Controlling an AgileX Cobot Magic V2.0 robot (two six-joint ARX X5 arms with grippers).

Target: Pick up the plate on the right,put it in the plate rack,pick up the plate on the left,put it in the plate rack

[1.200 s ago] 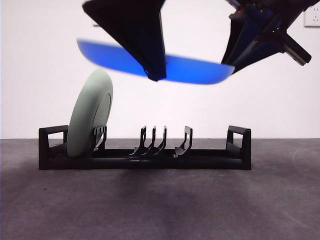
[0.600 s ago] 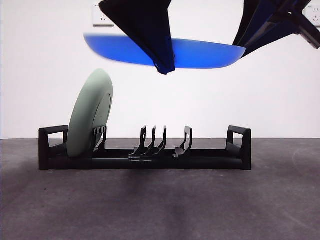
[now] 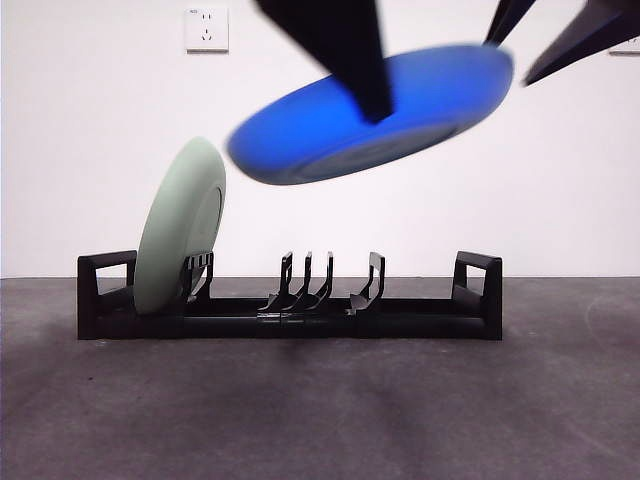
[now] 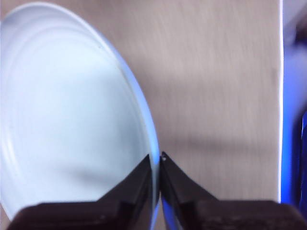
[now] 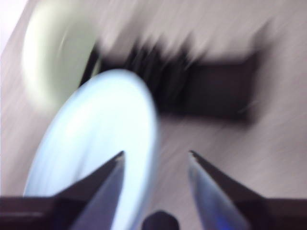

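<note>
A blue plate [image 3: 370,115] hangs tilted in the air above the plate rack [image 3: 420,318], its right edge higher. My left gripper [image 3: 377,112] comes down from the top and is shut on its rim; the left wrist view shows both jaws [image 4: 158,160] pinching the plate's edge. My right gripper [image 5: 156,155] is open beside the plate [image 5: 96,158] with the plate's rim still between its fingers; it shows at the front view's top right. A pale green plate [image 3: 180,230] stands leaning in the rack's left end.
The black rack [image 5: 216,91] lies across the dark table, with several free prongs [image 3: 310,285] in its middle and a loop handle [image 3: 478,280] at each end. A wall socket [image 3: 206,28] is on the white wall behind.
The blue plate went from lying nearly flat to tilted, right edge up, and shifted right. The right gripper rose toward the top right corner.
</note>
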